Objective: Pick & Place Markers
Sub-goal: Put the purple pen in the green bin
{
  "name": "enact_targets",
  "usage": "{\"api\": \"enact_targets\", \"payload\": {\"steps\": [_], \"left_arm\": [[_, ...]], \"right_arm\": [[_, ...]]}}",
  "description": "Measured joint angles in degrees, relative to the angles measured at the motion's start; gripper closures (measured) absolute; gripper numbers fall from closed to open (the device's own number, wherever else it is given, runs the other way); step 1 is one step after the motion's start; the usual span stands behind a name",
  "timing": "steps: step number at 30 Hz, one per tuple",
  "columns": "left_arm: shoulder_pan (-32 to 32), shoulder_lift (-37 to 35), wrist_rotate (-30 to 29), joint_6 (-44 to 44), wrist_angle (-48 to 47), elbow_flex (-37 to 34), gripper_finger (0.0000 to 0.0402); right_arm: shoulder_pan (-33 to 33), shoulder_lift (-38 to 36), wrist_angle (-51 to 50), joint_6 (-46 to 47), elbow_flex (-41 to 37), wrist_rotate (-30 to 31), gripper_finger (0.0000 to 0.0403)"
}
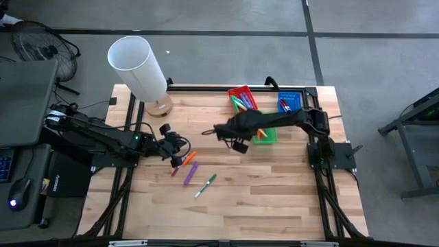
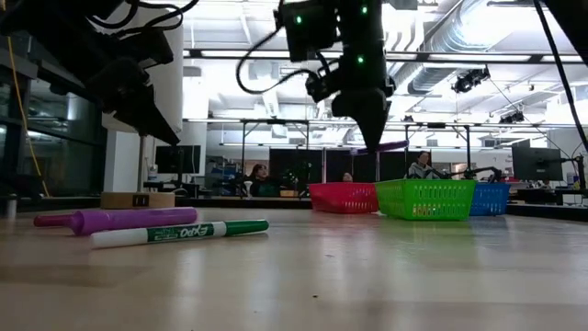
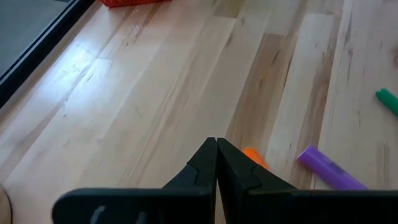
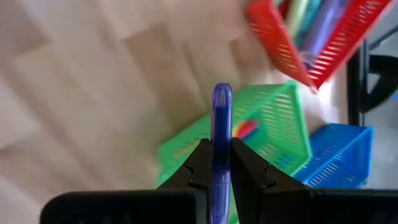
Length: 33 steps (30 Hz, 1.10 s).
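Several markers lie flat on the wooden table (image 1: 274,199): an orange one (image 1: 188,158), a purple one (image 1: 190,173), a green-capped one (image 1: 205,186) and a small magenta one (image 1: 175,170). My left gripper (image 3: 216,148) is shut and empty, above the table right beside the orange marker (image 3: 254,155). My right gripper (image 4: 221,146) is shut on a blue-purple marker (image 4: 221,106), raised near the green tray (image 1: 265,135). The red tray (image 1: 241,98) and blue tray (image 1: 288,103) hold more markers. My right gripper pinches the blue-purple marker's barrel (image 4: 221,134) between its two fingers. The marker lies crosswise to the fingers, and its rounded end (image 4: 222,93) sticks out from between them. In the low view the marker (image 2: 386,145) is lifted clear of the table, roughly level.
A white cylinder (image 1: 137,65) on a round wooden base stands at the table's far left corner. The three trays sit in a cluster at the far right. People sit at desks in the room beyond the table.
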Motion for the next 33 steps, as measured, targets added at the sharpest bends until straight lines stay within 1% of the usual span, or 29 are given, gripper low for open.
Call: {"api": "enact_targets", "payload": {"steps": [10,12,14,17,20,23,25,28,31,33], "left_arm": [[0.0,0.0,0.31,-0.11,-0.24,0.0,0.0401],[0.0,0.0,0.33,-0.13,-0.29,0.0,0.0401],[0.0,0.0,0.34,-0.15,-0.43,0.0,0.0401],[0.0,0.01,0.37,-0.33,-0.5,0.0,0.0401],[0.0,0.02,0.39,-0.33,-0.59,0.0,0.0401],[0.0,0.02,0.43,-0.36,-0.46,0.0,0.0401],[0.0,0.02,0.46,-0.79,-0.45,0.0,0.0401],[0.0,0.02,0.46,-1.39,-0.18,0.0,0.0401],[0.0,0.02,0.46,-1.94,0.38,0.0,0.0401],[0.0,0.02,0.46,-2.75,0.4,0.0,0.0401]], "right_arm": [[-7.32,-0.07,-1.28,-2.19,0.0,-0.37,0.0378],[-8.52,-0.36,-1.24,-2.13,-1.03,-0.55,0.0378],[-9.78,-1.6,0.18,-2.06,-4.71,-1.79,0.0378],[-11.76,-5.19,6.82,-2.09,-13.6,-3.85,0.0378],[-13.51,-10.78,14.63,-1.62,-23.23,-6.48,0.0378],[-14.92,-16.64,22.5,-1.0,-31.13,-7.87,0.0378],[-15.83,-20.0,26.3,-0.43,-35.02,-8.46,0.0378],[-16.77,-24.06,32.28,-0.39,-39.92,-11.01,0.0378],[-17.01,-25.88,37.58,-0.26,-43.7,-13.2,0.0378],[-16.95,-25.96,39.84,0.02,-45.58,-13.51,0.0378]]}}
